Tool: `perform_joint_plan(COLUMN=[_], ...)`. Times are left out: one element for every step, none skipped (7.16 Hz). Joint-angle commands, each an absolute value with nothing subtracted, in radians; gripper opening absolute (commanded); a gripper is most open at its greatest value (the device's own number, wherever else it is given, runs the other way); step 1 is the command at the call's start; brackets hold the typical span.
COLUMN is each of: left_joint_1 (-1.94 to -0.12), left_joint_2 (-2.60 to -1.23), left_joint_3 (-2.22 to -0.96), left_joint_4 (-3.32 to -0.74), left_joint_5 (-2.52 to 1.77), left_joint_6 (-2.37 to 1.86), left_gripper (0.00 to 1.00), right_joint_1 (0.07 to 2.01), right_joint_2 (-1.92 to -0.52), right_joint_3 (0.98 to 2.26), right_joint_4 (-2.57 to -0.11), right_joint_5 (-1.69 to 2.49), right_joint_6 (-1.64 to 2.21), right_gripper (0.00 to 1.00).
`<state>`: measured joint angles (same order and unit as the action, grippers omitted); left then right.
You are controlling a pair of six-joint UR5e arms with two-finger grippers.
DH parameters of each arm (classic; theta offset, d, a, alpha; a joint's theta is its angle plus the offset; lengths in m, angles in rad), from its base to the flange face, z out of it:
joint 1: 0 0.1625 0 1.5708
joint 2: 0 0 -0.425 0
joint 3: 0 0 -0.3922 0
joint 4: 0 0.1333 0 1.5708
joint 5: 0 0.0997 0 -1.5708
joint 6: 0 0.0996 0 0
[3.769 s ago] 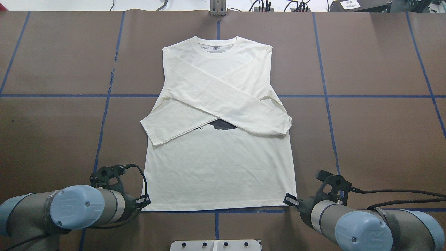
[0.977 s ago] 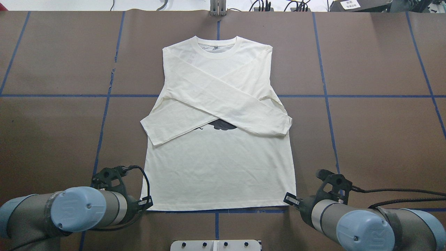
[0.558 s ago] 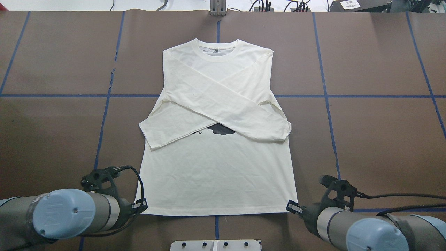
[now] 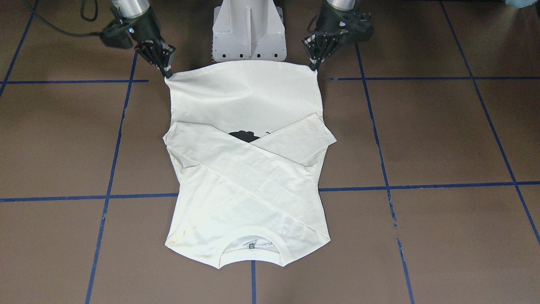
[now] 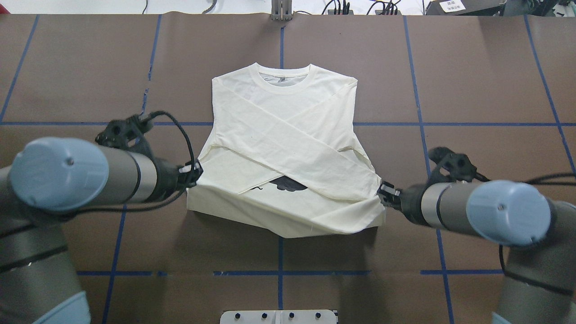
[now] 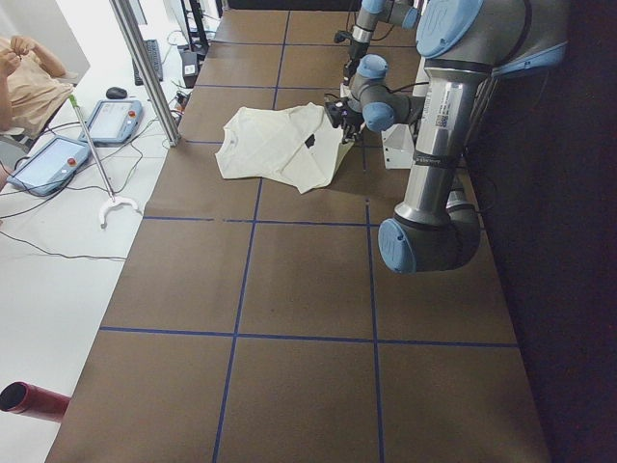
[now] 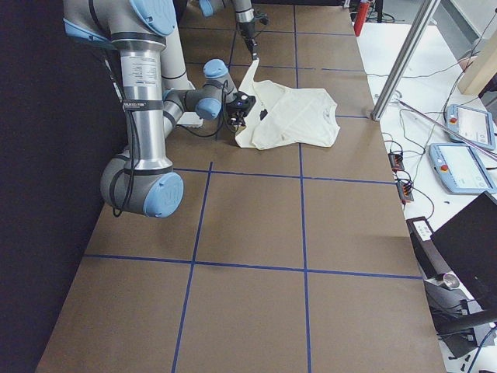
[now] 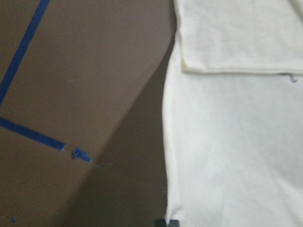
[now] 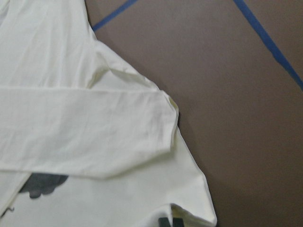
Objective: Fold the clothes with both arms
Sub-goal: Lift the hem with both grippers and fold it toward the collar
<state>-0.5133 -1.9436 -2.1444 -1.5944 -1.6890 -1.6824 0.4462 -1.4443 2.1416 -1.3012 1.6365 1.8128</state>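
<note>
Brown paper-covered bench [image 5: 472,81] with blue tape lines carries a cream long-sleeved T-shirt [image 5: 279,121], its sleeves crossed over its black print [image 5: 285,183]. The shirt's hem hangs raised off the bench. The left arm's black fingers [image 4: 313,64] clench one hem corner, and the right arm's black fingers [image 4: 166,71] clench the other.

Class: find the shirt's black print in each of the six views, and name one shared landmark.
Front-facing: black print, upper centre.
Overhead: print at centre.
Exterior left: tiny print, upper centre.
Exterior right: tiny print, upper centre.
Left wrist: only a dark fleck, right edge.
Right wrist: print, bottom left.
Landmark: folded sleeves of the shirt overlapping it.
</note>
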Motion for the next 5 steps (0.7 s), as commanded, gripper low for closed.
perform_joint_plan(left_joint_1=[-0.682, -0.696, -0.727, -0.745, -0.747], left_joint_2=[-2.014, -2.043, -2.074, -2.101, -2.130], left_joint_3=[-1.914, -1.750, -1.636, -1.559, -1.455], left_joint_4=[-1.693, -1.851, -1.953, -1.983, -2.044], left_joint_5=[-1.695, -1.692, -1.690, -1.687, -1.683], left_joint_6=[-1.498, -1.496, -1.494, -1.491, -1.491], left_gripper=[0.00, 0.00, 0.00, 0.00, 0.00], right_joint_1=[0.692, 0.751, 0.776, 0.796, 0.798], right_joint_2=[-1.195, -1.080, -1.010, -0.956, -0.871], right_joint_3=[1.806, 1.641, 1.529, 1.452, 1.339], right_joint_4=[-1.302, -1.298, -1.298, -1.296, -1.293], right_joint_5=[1.751, 1.805, 1.807, 1.807, 1.804], right_joint_6=[1.622, 1.586, 1.531, 1.504, 1.496], right_gripper=[0.00, 0.00, 0.00, 0.00, 0.00])
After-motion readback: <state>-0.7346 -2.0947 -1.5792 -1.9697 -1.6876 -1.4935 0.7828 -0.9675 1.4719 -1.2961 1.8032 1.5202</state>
